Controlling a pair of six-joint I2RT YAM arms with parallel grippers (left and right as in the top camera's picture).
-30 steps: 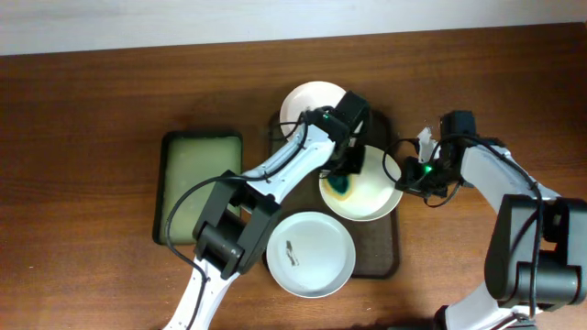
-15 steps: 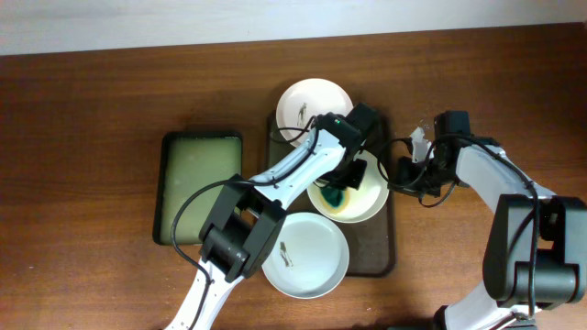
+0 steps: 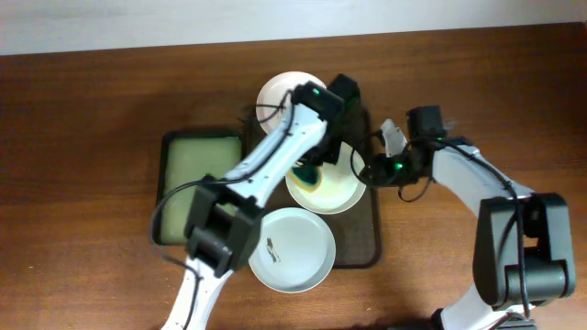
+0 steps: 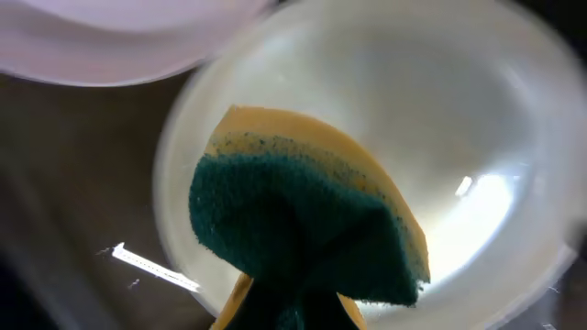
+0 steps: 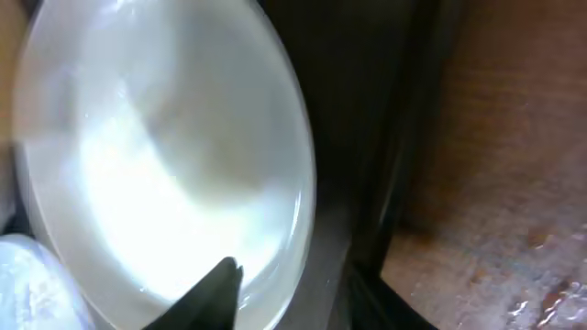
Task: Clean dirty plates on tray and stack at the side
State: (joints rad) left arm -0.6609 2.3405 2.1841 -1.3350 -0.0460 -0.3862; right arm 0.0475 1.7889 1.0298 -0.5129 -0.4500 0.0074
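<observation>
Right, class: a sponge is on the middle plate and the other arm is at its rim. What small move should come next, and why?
Probably move the sponge off the middle plate and release it. The left gripper holds it off-centre, the right gripper is opening at the rim, and the centre is partly hidden, so clean cannot be confirmed.

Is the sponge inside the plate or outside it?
Inside: the sponge sits within the rim of the plate, over its white bottom.

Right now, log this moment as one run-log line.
left gripper: shut on sponge | sponge: on middle plate | right gripper: opening at plate rim
</observation>
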